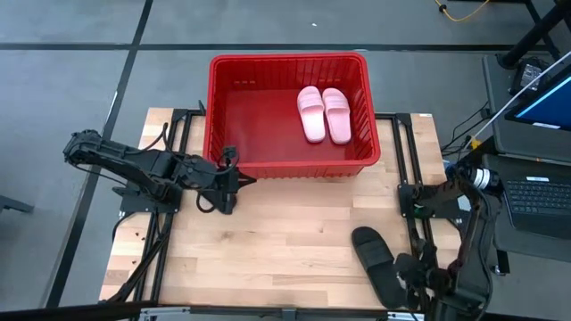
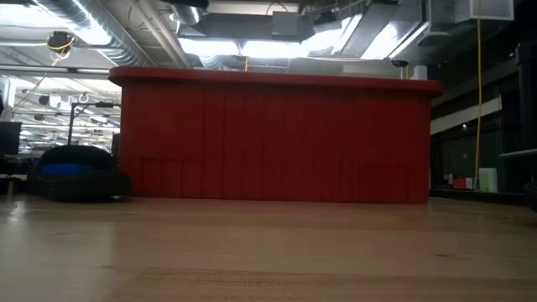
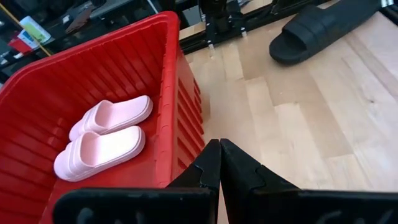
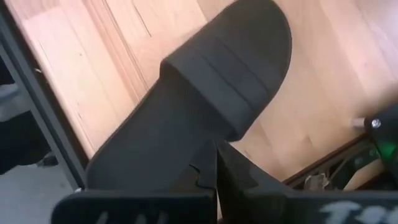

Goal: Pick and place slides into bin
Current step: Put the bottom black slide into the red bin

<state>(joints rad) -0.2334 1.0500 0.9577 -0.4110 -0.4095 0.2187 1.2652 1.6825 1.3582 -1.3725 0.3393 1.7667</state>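
Observation:
Two pale pink slides lie side by side, soles down, on the floor of the red bin, which stands at the table's far middle. One black slide lies sole down on the wood at the near right. My right gripper is shut and points steeply down over that slide's near end. My left gripper is shut and hovers just outside the bin's near left corner, holding nothing. My right gripper's shut fingers stand over the black slide's footbed, behind the strap, coming from above. I cannot tell whether they touch it. The slide lies flat on the table.
Black metal frame rails run along the table on both sides of the bin. A laptop and cables sit beyond the right edge. Bare wood stretches between the two arms.

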